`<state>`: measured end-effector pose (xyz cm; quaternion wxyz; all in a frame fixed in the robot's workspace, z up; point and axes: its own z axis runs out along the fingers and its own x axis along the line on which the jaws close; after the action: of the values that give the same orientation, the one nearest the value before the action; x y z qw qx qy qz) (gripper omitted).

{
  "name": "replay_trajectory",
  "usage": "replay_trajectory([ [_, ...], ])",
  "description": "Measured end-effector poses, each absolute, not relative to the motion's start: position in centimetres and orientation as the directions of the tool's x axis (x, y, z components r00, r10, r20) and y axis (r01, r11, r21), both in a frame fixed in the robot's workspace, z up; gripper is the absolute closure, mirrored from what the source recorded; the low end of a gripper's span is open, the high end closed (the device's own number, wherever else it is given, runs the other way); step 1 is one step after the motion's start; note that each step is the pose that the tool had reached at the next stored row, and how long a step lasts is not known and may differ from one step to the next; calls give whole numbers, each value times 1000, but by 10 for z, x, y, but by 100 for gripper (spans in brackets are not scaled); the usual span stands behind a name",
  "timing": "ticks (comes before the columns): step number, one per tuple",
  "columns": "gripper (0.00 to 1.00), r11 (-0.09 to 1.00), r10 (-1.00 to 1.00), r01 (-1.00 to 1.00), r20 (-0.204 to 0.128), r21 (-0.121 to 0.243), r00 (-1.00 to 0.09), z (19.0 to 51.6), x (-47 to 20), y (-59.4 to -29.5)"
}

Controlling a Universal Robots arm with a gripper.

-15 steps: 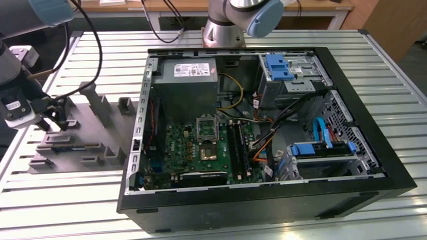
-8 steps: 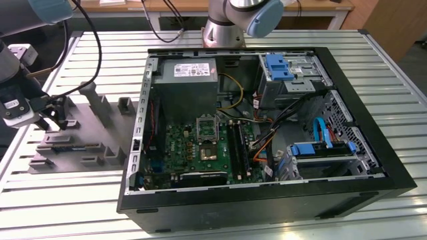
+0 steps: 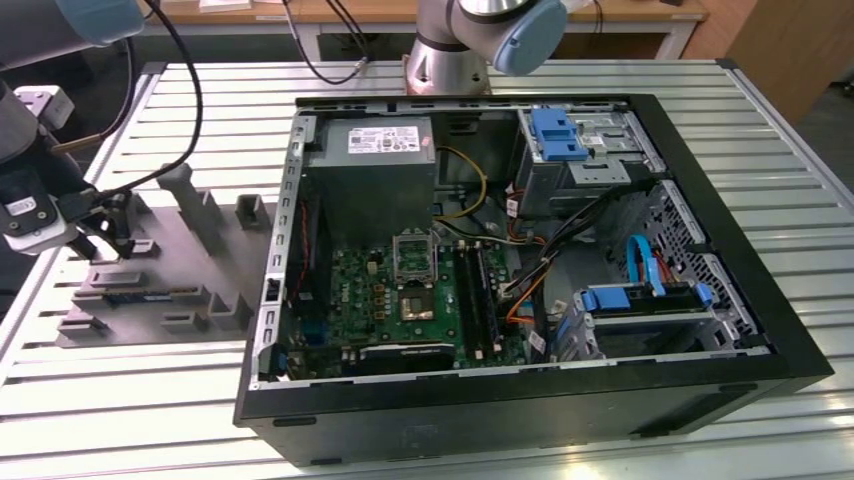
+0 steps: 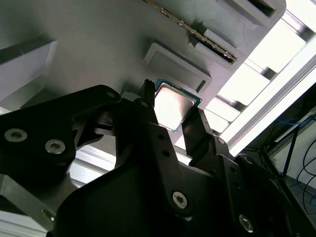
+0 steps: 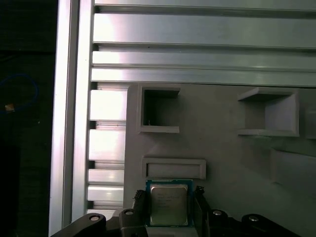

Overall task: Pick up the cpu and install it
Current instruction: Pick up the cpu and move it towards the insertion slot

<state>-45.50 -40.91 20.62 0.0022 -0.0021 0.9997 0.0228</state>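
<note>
Your gripper (image 3: pixel 114 245) hangs over the tray (image 3: pixel 174 262) near the bench's (image 3: pixel 120 400) edge on the exterior view's left, well apart from the open case (image 3: pixel 534 405). In the first wrist view its fingers (image 5: pixel 139 201) are clamped on two opposite edges of the cpu (image 5: pixel 169 203), whose shiny top faces the camera. The cpu sits just beside a shallow rectangular recess (image 5: pixel 174 168) at the tray's edge. You cannot tell whether it touches the tray.

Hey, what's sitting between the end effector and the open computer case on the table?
In the exterior view, the grey tray with its upright blocks lies between the end effector and the computer case.
</note>
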Motion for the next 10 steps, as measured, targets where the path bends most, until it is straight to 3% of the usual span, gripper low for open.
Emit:
replay_trajectory([
  [10,53,999,-4,-4,-5,46,-1000,218,-455,-409],
])
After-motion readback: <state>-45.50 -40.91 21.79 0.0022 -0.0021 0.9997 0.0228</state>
